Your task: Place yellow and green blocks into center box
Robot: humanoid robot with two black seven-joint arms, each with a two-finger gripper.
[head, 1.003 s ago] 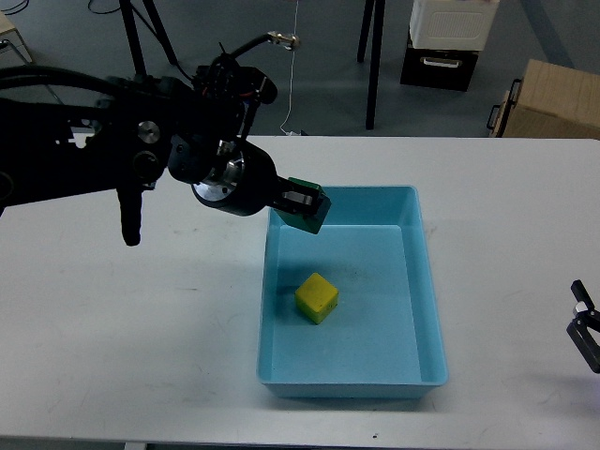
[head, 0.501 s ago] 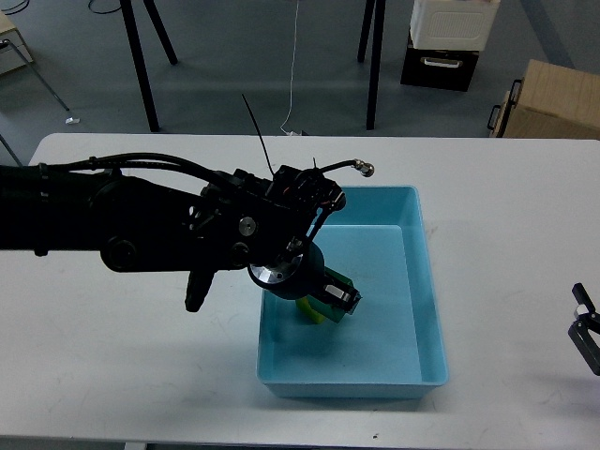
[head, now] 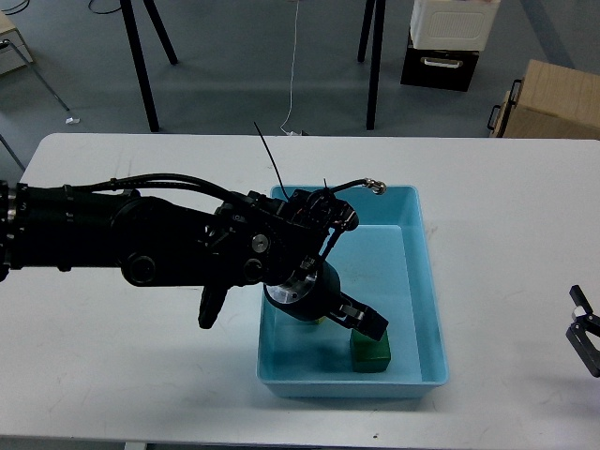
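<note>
The light blue center box (head: 424, 281) stands on the white table. My left arm reaches in from the left, and its gripper (head: 367, 328) is low inside the box near the front wall. The gripper is shut on the green block (head: 371, 355), which sits at the box floor near the front right. The yellow block is hidden behind my left gripper and wrist. My right gripper (head: 583, 328) shows at the right edge, low over the table, open and empty.
The white table (head: 506, 187) spreads around the box. Beyond its far edge are black stand legs (head: 372, 66), a wooden cabinet (head: 548, 98) and a white container on a black case (head: 448, 42). A loose cable (head: 361, 185) arcs over the box's back left corner.
My left gripper has carried the green block from above the box's back left corner down and forward to the box floor. It now covers the yellow block. The right gripper has not moved.
</note>
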